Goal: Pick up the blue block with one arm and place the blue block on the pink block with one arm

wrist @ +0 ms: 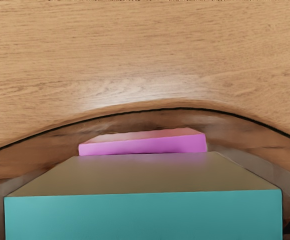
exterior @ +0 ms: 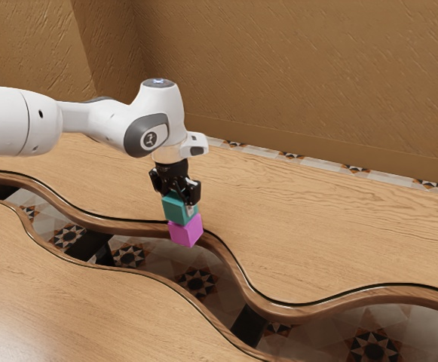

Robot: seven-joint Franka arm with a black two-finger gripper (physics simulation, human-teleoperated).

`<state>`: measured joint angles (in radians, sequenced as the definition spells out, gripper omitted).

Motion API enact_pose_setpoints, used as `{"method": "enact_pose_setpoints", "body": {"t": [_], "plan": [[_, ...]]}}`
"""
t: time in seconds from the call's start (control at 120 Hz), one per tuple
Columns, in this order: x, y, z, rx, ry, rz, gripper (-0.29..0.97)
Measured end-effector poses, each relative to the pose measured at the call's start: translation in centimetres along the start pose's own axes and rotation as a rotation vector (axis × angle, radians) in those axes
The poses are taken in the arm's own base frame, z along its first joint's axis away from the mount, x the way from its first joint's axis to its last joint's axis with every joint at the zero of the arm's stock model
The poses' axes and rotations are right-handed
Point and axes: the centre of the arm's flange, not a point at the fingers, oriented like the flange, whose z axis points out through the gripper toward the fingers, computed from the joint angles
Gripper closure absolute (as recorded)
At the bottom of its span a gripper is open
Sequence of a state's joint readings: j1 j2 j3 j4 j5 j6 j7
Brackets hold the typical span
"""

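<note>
Two blocks, stacked, just left of centre in the exterior frame.

Item one: blue block [exterior: 178, 210], teal in tint. We hold it by its upper part in narrow jaws closed on two opposite sides. It is resting on item two or barely above it; we cannot tell which.

Item two: pink block [exterior: 187, 231], on the bench [exterior: 317, 219] at its wavy edge.

Purpose, as we judge it: the grip steadies the placement until the faces meet.

Orientation: near-cubic, no long axis evident. The top is level and the block sits slightly toward upper left of the pink one.
</note>
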<state>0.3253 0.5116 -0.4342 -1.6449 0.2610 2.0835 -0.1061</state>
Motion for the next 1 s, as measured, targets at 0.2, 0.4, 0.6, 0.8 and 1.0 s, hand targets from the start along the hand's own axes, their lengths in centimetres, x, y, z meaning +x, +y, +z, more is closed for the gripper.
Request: {"method": "enact_pose_setpoints", "body": {"t": [0.2, 0.4, 0.6, 0.8, 1.0], "plan": [[0.0, -0.1, 0.0, 0.000, 0.004, 0.004, 0.30], [0.0, 0.0, -0.3, -0.002, 0.008, 0.004, 0.15], [-3.3, 2.1, -17.6, 0.043, 0.186, -0.016, 0.06], [-6.7, 4.8, -24.4, 0.022, 0.158, -0.009, 0.02], [-7.7, 6.0, -24.2, 0.008, 0.070, 0.008, 0.01]]}}
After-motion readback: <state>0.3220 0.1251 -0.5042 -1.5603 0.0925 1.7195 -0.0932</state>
